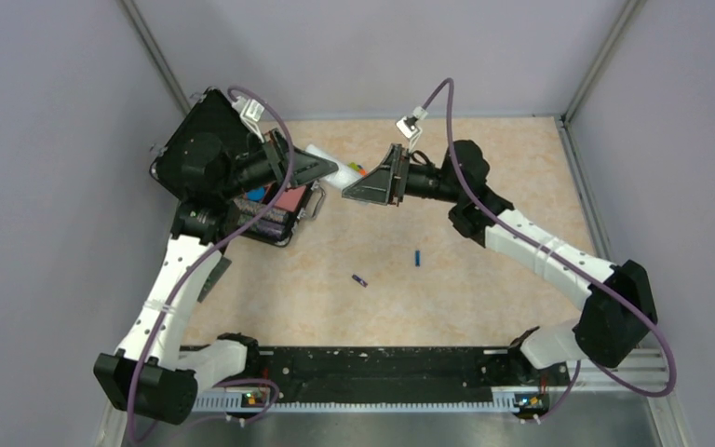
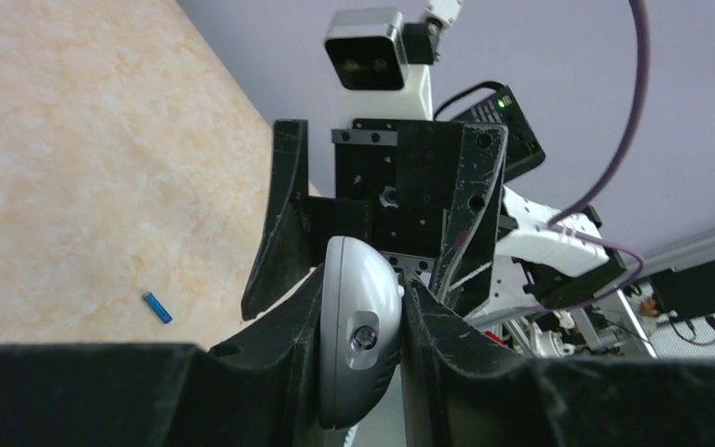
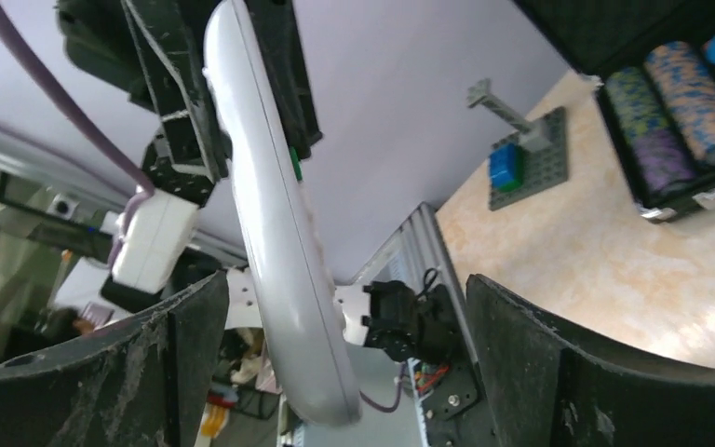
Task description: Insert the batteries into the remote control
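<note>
White remote control [image 1: 340,177], where's it rn? (op)

Up off the bench [image 1: 484,279], btw the two arms. Your left gripper [image 1: 321,168] has its jaws clamped on one end; the wrist view shows the rounded body pinched tight. Both batteries lie loose on the bench, well apart from it. The blue battery [image 1: 417,257] is nearer the right arm, the darker battery [image 1: 360,280] is left of that and nearer the bases. (spotter)

And the right gripper [image 1: 368,182]? (op)

Jaws wide apart, straddling the free end, not gripping. The remote sits nearer one finger than the other. Looks to me like a regrasp or a go at the batt cover; can't tell if the cover's on or off. (spotter)

How do I do it clean? (op)

Keep the left clamp firm, and don't loosen till the right has hold. Centre the right jaws on the body before closing, or it'll prob twist. Poses: left arm reaches fwd over the black case [image 1: 284,223], wrist turned in toward the right arm. Right arm stretches fwd and left, elbow bent, wrist facing the left one. Neither battery's in yet, so most of the job's ahead imo. (spotter)
</note>
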### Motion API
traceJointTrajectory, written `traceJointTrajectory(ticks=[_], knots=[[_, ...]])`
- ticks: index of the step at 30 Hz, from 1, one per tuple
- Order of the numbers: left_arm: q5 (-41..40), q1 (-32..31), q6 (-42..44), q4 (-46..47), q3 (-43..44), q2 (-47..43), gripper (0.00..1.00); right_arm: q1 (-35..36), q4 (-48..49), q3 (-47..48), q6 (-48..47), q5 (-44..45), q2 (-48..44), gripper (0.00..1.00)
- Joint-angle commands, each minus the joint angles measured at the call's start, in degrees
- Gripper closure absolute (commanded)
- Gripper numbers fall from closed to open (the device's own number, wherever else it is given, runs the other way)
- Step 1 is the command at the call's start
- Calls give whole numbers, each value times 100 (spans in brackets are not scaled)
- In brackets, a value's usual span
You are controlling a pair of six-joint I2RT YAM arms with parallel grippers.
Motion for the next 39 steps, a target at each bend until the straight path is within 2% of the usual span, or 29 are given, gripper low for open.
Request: traceJointTrajectory(ticks=[1,6,11,13,17,24,29,33,36,39], knots=[[-494,17,527,-169,151,-304,100,-1,-779,-104,-786,1379,-880,3],[-1043,17,972,-313,-15,-498,100,-9,-1557,-74,-1046,2474,-1549,8],[-1315,13,936,60,-244,-568,100,-4,-2269,249,-833,2940,-1666,32],[-1405,8,841,173,-303,-586,100,3,-2233,284,-711,2791,-1631,43],[-1515,8,582,569,-496,-621,100,90,-1968,302,-376,2561,-1460,58],[-1556,-1,534,603,-573,-597,100,235,-1698,300,-27,2402,-1151,62],[-1558,-1,579,598,-546,-579,100,234,-1547,221,129,2358,-1042,55],[-1494,-1,614,648,-563,-557,100,236,-1367,215,238,2310,-957,68],[-1465,-1,654,646,-542,-528,100,234,-1344,241,269,2234,-881,72],[-1467,-1,660,665,-529,-506,100,239,-1353,242,316,2200,-809,72]])
